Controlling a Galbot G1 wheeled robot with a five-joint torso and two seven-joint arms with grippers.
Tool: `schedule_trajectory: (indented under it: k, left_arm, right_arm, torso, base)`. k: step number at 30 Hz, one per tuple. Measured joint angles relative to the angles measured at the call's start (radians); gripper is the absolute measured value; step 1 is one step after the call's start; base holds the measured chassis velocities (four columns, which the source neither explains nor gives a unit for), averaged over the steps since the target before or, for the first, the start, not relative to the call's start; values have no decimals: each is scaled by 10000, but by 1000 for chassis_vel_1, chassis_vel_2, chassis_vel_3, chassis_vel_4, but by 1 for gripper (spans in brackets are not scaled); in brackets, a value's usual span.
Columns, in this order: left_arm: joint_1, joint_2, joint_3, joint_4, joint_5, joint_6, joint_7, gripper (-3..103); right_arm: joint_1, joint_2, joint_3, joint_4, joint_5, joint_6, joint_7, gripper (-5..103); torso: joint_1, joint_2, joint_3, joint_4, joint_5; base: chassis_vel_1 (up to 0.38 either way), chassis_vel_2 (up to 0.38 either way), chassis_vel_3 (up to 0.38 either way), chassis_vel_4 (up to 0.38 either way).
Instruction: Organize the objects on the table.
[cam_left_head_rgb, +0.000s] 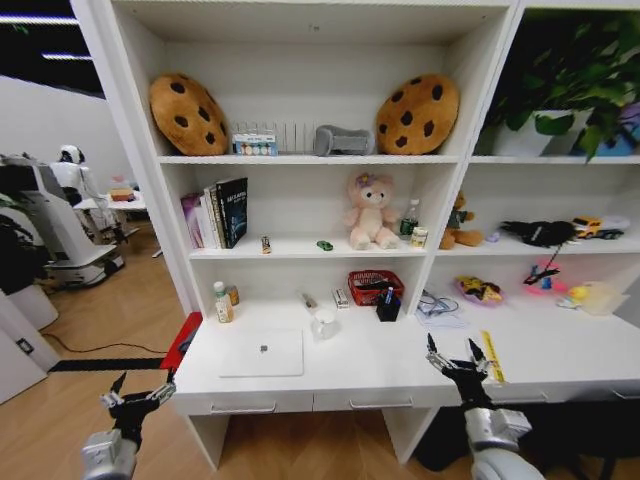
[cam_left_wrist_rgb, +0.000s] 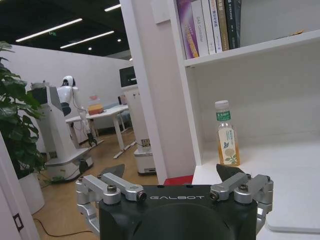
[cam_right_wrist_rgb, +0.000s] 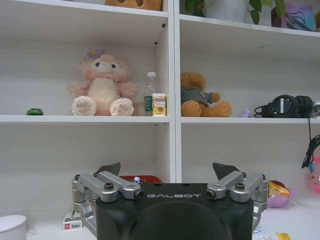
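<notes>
The white table (cam_left_head_rgb: 400, 375) holds a shut silver laptop (cam_left_head_rgb: 262, 352), a white mug (cam_left_head_rgb: 324, 323) and a black pen cup (cam_left_head_rgb: 388, 305) near the back. A tiny green toy car (cam_left_head_rgb: 325, 245) sits on the shelf above, also seen as the toy car (cam_right_wrist_rgb: 34, 112) in the right wrist view. My left gripper (cam_left_head_rgb: 138, 395) hangs open below and left of the table's left end; in its own view the left gripper (cam_left_wrist_rgb: 171, 171) is empty. Over the table's front edge, my right gripper (cam_left_head_rgb: 458, 353) stands open, and the right gripper (cam_right_wrist_rgb: 170, 170) holds nothing.
A drink bottle (cam_left_head_rgb: 222, 302) stands at the table's back left, and a red basket (cam_left_head_rgb: 375, 287) sits beside the pen cup. A yellow strip (cam_left_head_rgb: 492, 356) lies right of my right gripper. Plush toys, books and cushions fill the shelves. Another robot (cam_left_head_rgb: 72, 175) stands far left.
</notes>
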Motion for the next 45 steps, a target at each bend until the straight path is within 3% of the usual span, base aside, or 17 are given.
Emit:
schedule_trajectory:
  k: [23, 27, 28, 35, 45]
  left_arm:
    - [-36, -50, -22, 85, -8, -33, -1, 100]
    - [-35, -57, -23, 98, -8, -35, -3, 100]
    - [-36, -57, -22, 99, -8, -36, 0, 100]
    - [-9, -52, -38, 98, -12, -56, 1, 100]
    - [-5, -55, -28, 79, -11, -62, 0, 100]
  right_arm:
    - [107, -29, -145, -158, 6, 137, 68, 100]
    - [185, -97, -170, -187, 19, 163, 122, 100]
    - [177, -128, -98, -189, 180, 163, -159, 100]
    - [230, -173, 454, -243, 644, 165, -1140, 100]
    - [223, -178, 595, -238, 807, 87, -1009, 100]
  torso:
    - [1, 0, 1, -6, 7]
    - [-4, 3, -2, 3, 0]
    - [-3, 2, 0, -6, 2]
    - [12, -5, 4, -2, 5]
    - [5, -3, 2, -3, 3]
  base:
    - [181, -182, -188, 184]
    - [101, -14, -110, 96]
    - [0, -6, -82, 52]
    - [-29, 6, 13, -7]
    - [0, 0, 0, 0]
